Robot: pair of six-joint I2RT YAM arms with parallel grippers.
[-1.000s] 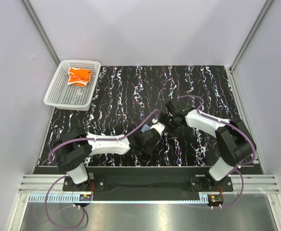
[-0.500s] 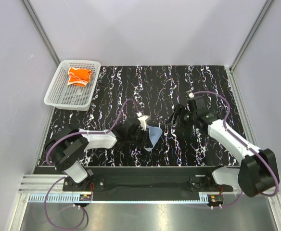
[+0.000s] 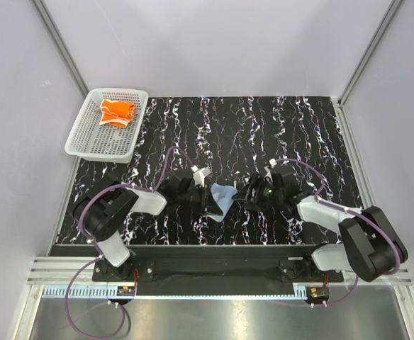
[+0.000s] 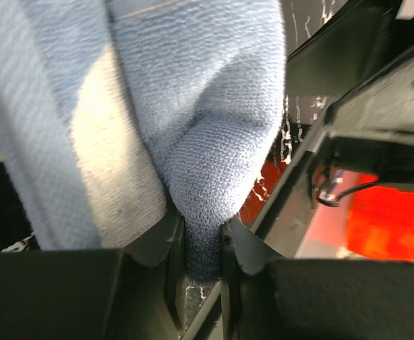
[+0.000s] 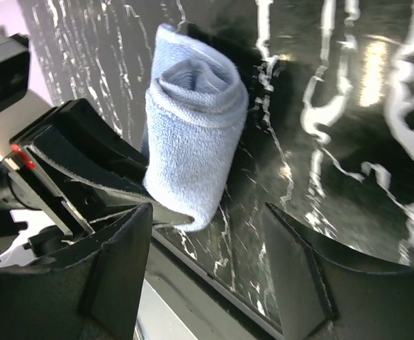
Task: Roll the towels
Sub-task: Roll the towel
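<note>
The black marbled tabletop carries a white mesh basket at its far left corner, orange towel inside. At centre the left arm, nearer, has jaws pinching one end of the rolled blue towel; the roll's long axis runs crosswise to the gap between the spread jaws of the right arm, just ahead of them. Whether the roll rests on the tabletop is hidden

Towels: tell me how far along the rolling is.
Done: the orange towel lies bundled in the white basket. In hand: the blue towel is rolled up and pinched in the left hand, with the right hand open beside it. Left: probably just putting this roll away, perhaps in the basket too.
</note>
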